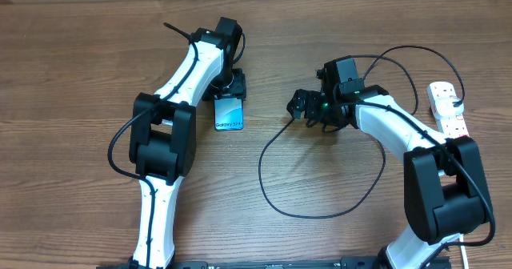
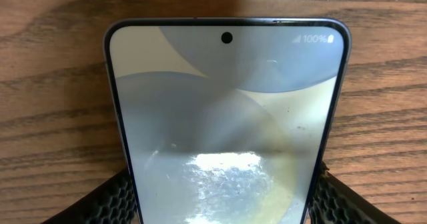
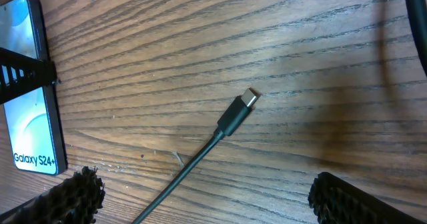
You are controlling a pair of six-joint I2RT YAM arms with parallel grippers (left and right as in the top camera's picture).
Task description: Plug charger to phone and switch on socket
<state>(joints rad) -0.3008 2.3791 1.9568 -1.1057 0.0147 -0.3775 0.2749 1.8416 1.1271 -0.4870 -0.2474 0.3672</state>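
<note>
The phone (image 1: 230, 114) lies flat on the wooden table with its screen lit. My left gripper (image 1: 232, 89) is down over its far end. In the left wrist view the phone (image 2: 227, 117) fills the gap of the left gripper (image 2: 223, 207), and both pads (image 2: 113, 201) rest against its long edges. The charger's connector tip (image 3: 248, 99) lies bare on the wood, its black cable (image 3: 193, 161) running back between the wide-open fingers of my right gripper (image 3: 213, 204). From above, the right gripper (image 1: 299, 106) hovers at the cable's free end. The charger (image 1: 320, 213) loops toward the white socket (image 1: 446, 109).
The socket strip sits at the table's right edge beside my right arm (image 1: 400, 129). The charger cable makes a wide loop in front of the right arm. The phone (image 3: 30, 111) shows at the left of the right wrist view with a left finger (image 3: 23, 74) across it.
</note>
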